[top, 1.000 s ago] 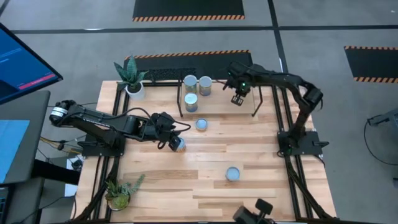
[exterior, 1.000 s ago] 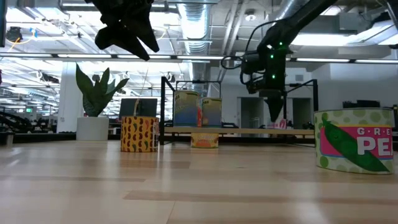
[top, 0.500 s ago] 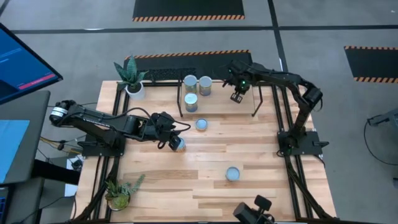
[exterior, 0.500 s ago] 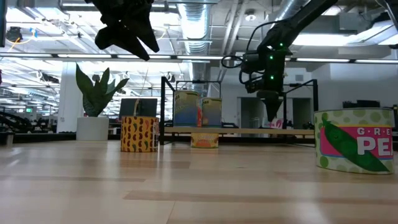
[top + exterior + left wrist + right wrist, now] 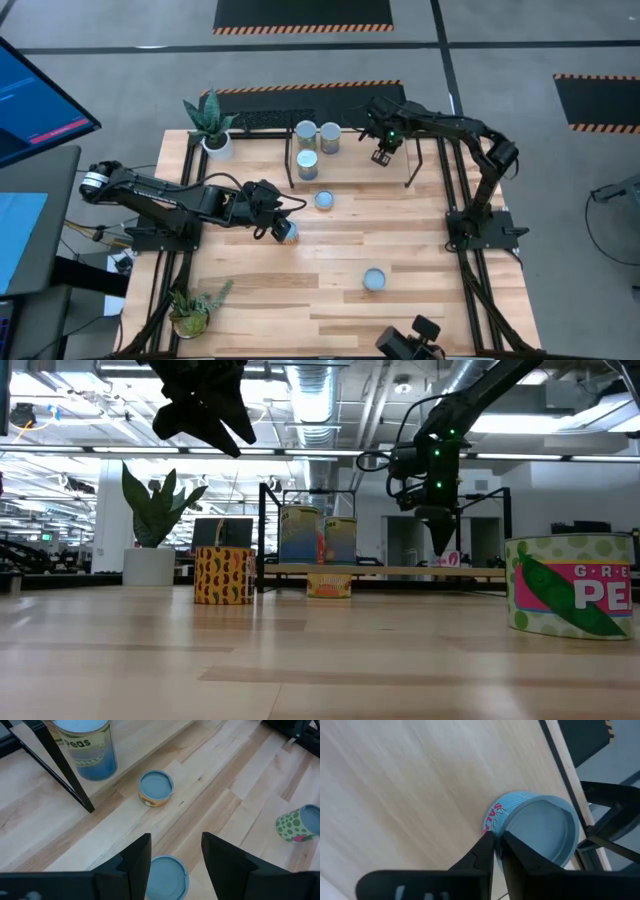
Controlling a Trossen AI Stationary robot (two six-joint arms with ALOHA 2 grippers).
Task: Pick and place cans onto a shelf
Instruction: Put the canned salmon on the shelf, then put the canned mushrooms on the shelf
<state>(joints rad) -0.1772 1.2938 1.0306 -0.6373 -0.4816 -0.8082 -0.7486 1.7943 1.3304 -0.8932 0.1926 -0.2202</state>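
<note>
The shelf [image 5: 400,170] stands at the table's far side with three cans on it [image 5: 306,131] [image 5: 329,137] [image 5: 308,165]. My left gripper [image 5: 283,228] is open and hangs above a can [image 5: 167,877] on the table; its fingers stand on either side of the can, higher up and clear of it. That can has a yellow patterned label in the low view [image 5: 223,575]. My right gripper [image 5: 497,847] is slightly open and points down over the shelf's right part. A short blue can [image 5: 535,832] on the shelf board shows just past its fingertips. My right gripper's slightly parted fingertips [image 5: 487,845] show against the blue can's side wall [image 5: 495,817], near the shelf's edge. I cannot tell whether they touch it. The can stands upright on the shelf board.
A short orange-labelled can [image 5: 324,200] stands on the table in front of the shelf. A green peas can [image 5: 374,279] stands near the front. Potted plants stand at the far left [image 5: 213,125] and near left [image 5: 192,310] corners. Black shelf legs [image 5: 65,770] rise beside the cans.
</note>
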